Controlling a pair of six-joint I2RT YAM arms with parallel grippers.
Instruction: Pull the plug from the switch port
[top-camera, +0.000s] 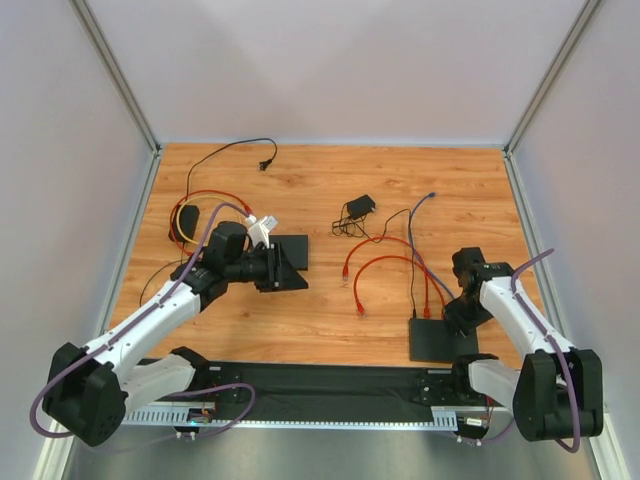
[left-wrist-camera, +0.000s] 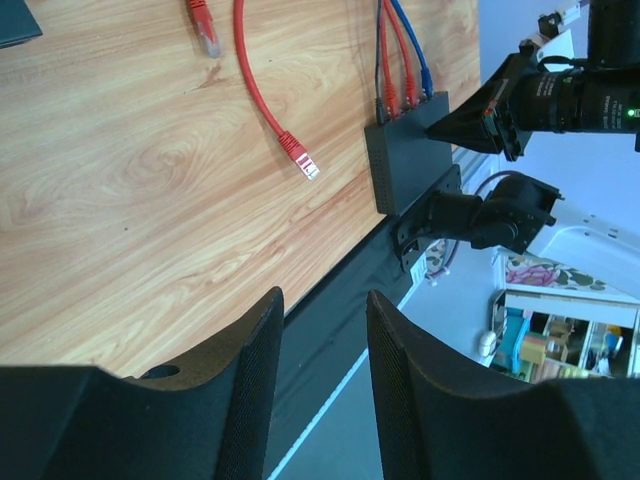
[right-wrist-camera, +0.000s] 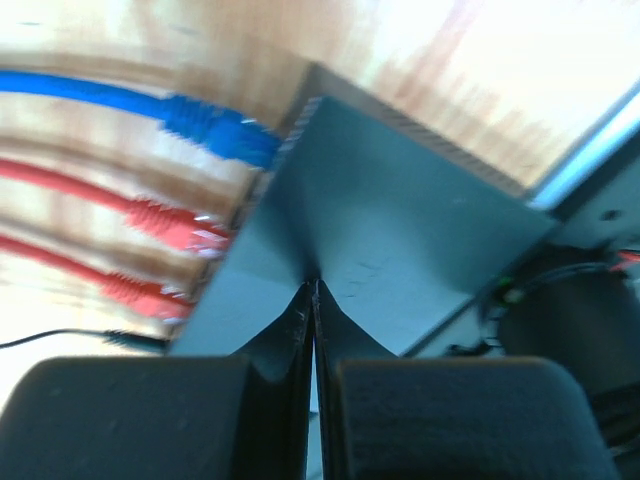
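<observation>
Blue plug (right-wrist-camera: 215, 130), two red plugs (right-wrist-camera: 170, 228) seated in switch (right-wrist-camera: 400, 200) (black lead (right-wrist-camera: 60, 339) alongside).

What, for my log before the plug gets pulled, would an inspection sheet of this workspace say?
Surface: wooden table.
Job's things: black switch near the right arm; blue plug and two red plugs seated in its ports.
Clutter: black adapter, flat black box, loose red cable with free ends.
Grippers: left gripper open and empty; right gripper shut, tips on the switch top.
Cables: thin black lead at the switch; black and red leads coiled far left.
Surroundings: grey wall panels on three sides.
</observation>
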